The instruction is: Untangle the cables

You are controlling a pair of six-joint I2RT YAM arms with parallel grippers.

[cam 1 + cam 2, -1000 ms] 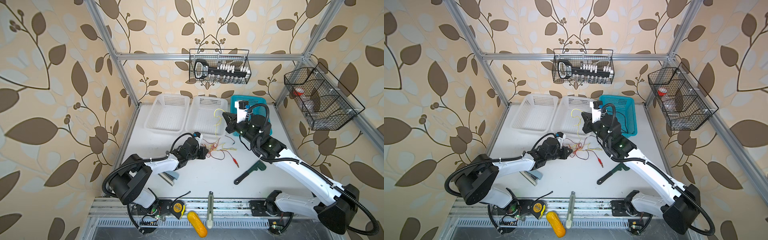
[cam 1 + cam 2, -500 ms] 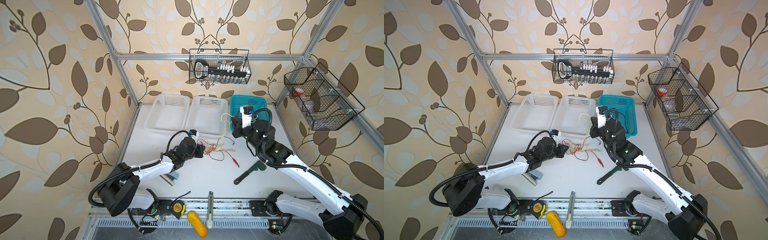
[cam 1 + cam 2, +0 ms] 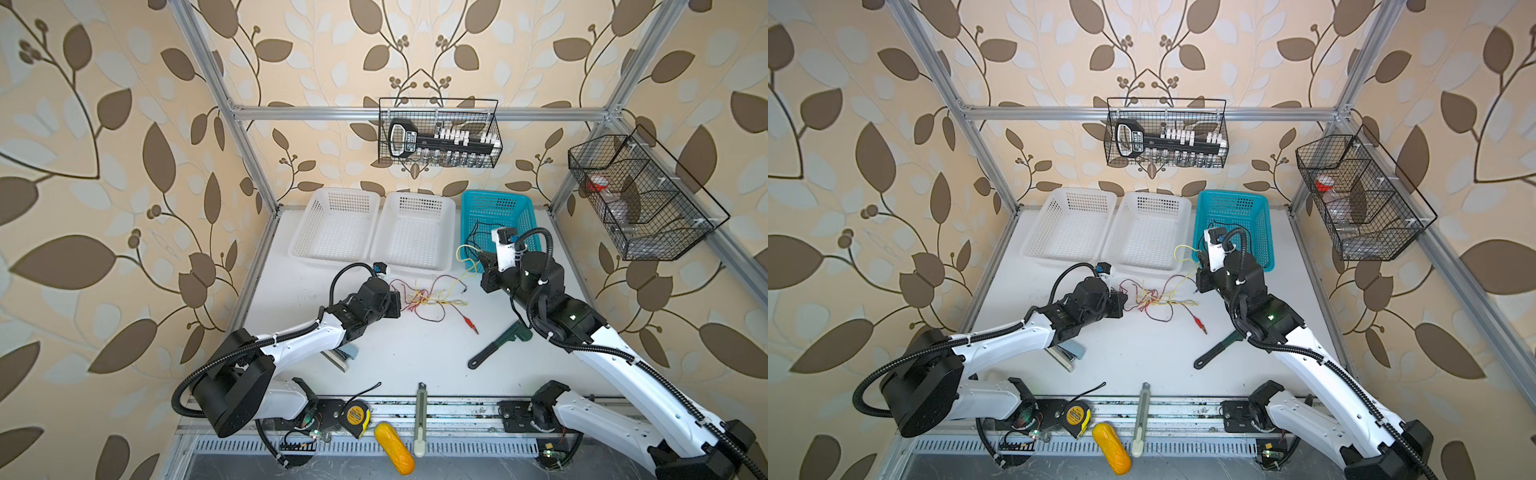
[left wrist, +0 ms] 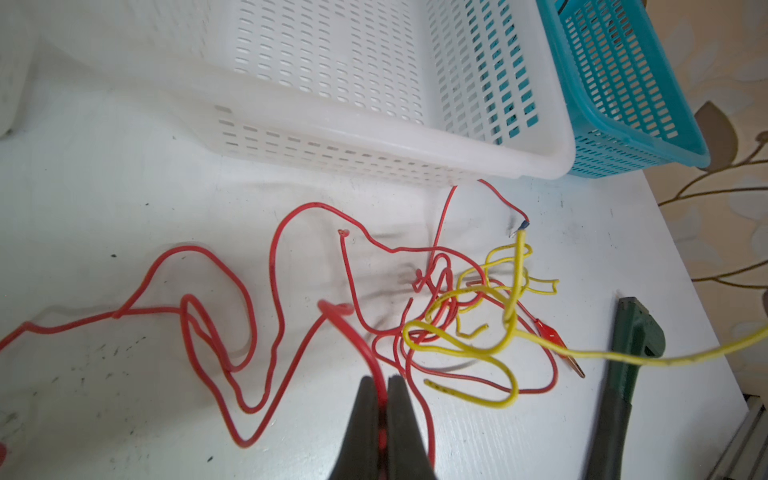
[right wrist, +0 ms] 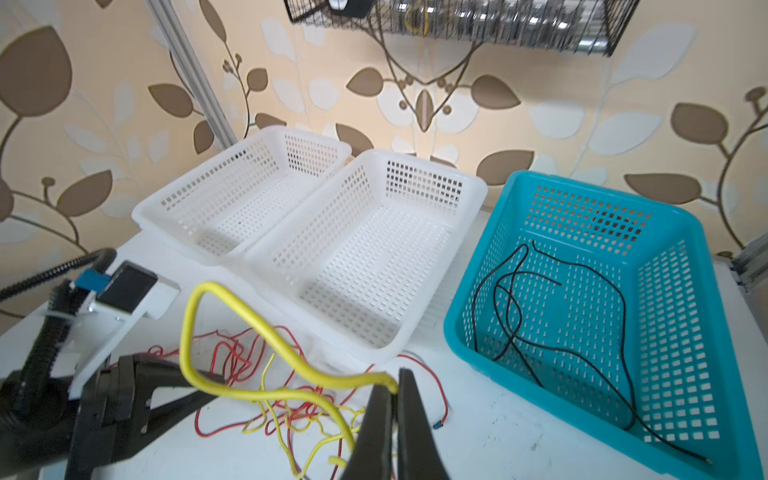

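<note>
Leaf-patterned wallpaper backs a white tabletop, where the cables lie as a loose tangle in mid-frame, just in front of two white baskets. In both top views the tangle's long axis runs left to right, stretched between the two grippers. The left gripper is clenched on a red cable at the tangle's left end. The right gripper is clamped on a yellow cable, which rises from the tangle toward the upper right and arches in a loop beside the front left corner of the teal basket. A red alligator clip lies to the lower right of the tangle, its tip pointing to the lower right. A black cable lies apart inside the teal basket, running roughly front to back. Compared with one second ago, the right gripper has shifted to the right and lower in the frame, drawing the yellow cable out sideways, and the left gripper has drawn back slightly to the left. The label on the yellow tape measure at the lower edge is too small to read, as is the label on the black tool in the wire basket.
</note>
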